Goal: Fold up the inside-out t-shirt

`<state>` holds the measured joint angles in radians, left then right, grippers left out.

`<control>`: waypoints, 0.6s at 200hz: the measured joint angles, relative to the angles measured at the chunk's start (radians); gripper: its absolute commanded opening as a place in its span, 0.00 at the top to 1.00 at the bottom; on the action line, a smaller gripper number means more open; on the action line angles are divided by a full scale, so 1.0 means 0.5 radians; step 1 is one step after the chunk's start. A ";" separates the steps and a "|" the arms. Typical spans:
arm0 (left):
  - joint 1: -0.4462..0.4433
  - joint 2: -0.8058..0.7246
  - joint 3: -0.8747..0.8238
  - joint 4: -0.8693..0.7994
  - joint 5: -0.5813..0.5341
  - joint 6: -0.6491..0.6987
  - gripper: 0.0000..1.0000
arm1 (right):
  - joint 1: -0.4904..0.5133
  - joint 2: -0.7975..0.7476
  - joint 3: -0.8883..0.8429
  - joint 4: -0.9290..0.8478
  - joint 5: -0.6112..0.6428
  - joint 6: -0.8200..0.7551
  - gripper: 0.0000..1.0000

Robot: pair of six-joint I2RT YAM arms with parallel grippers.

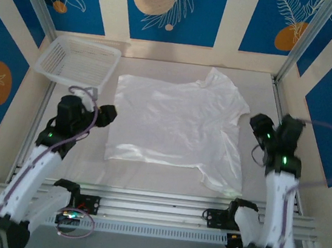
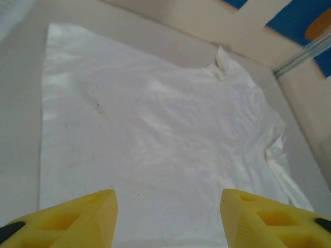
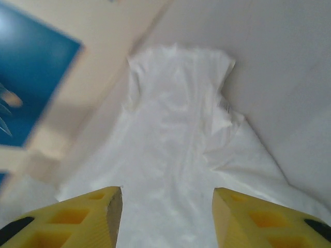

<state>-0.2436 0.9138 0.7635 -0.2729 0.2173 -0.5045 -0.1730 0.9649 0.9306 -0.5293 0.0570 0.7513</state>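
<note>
T-shirt (image 1: 174,128) lay spread on the table (image 1: 146,179), wrinkly, betw. the two arms, well clear of the basket (image 1: 85,41) at far left. L gripper (image 2: 168,199) hung just off its left edge, fingers apart, nothing in them. R gripper (image 3: 166,194) sat by the right edge, same: wide, empty. Looked like laid flat, no fold made yet. Next move prob. called for both grippers down onto edge corners, pinching thin cloth w/o bunching, then carrying it over evenly. Count: 1 shirt, 1 basket, 2 grippers.
</note>
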 measured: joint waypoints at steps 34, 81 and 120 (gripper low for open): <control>-0.140 0.572 0.046 0.050 -0.050 0.085 0.46 | 0.388 0.951 0.248 -0.047 0.206 -0.365 0.40; -0.165 0.689 0.043 0.068 -0.095 0.105 0.43 | 0.596 1.625 0.467 -0.246 0.520 -0.621 0.37; -0.165 0.688 -0.036 0.097 -0.128 0.110 0.42 | 0.626 1.724 0.507 -0.287 0.781 -0.667 0.97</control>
<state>-0.3260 1.2579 0.7456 -0.2245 0.1532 -0.4496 0.1402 1.8267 1.1839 -0.6727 0.4477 0.4179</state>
